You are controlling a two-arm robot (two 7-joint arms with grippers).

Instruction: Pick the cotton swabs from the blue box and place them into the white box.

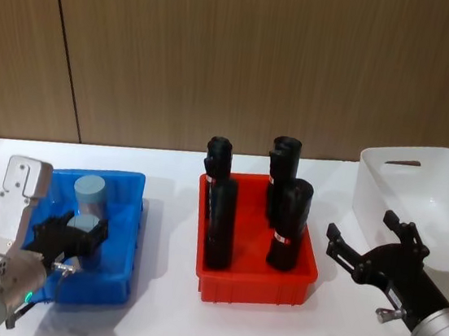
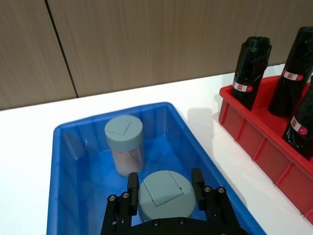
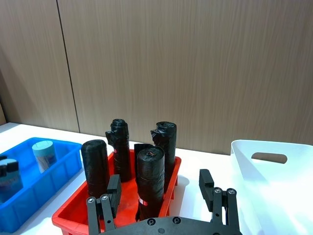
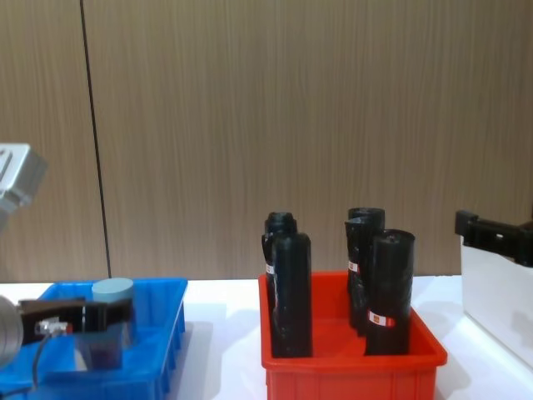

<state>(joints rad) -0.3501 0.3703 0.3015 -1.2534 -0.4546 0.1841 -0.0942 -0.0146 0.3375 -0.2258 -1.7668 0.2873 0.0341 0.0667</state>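
**Item 1: left tool (image 2: 164, 182).** It is lowered inside the blue box (image 1: 116, 286), which stands at the left side of the table (image 1: 164, 296). Its fingers (image 2: 132, 188) press against opposite sides of the near swab tub (image 2: 164, 198), at the lid. I judge this a closed grasp on the tub, taken from the side, and the tub can be lifted straight out over the box's sloping wall. I cannot tell whether the tub's base touches the box floor.

**Item 2: far swab tub (image 2: 124, 142).** It stands upright and unheld toward the back wall of the blue box, a little apart from the gripped tub. The gap gives the fingers room to work, and this tub is probably next in line.

**Item 3: right tool (image 1: 361, 226).** It is released, with its fingers spread wide and nothing between them. It hangs over the table's right side, between the red bin (image 1: 254, 290) and the white box (image 1: 373, 194). It seems to be waiting, possibly to take a handover, since the white box is well apart from the left arm's side.

**Item 4: white box.** It stands at the far right of the table. No swab tub can be seen in the visible part of it.

**Item 5: red bin.** It sits at the table's centre and holds upright black cylinders (image 1: 220, 225), which are not task goods. Their height makes them an obstacle for any carry from left to right, so a high path looks wise.

**Status.** The first pick is under way, and no tub has been delivered as far as can be seen.
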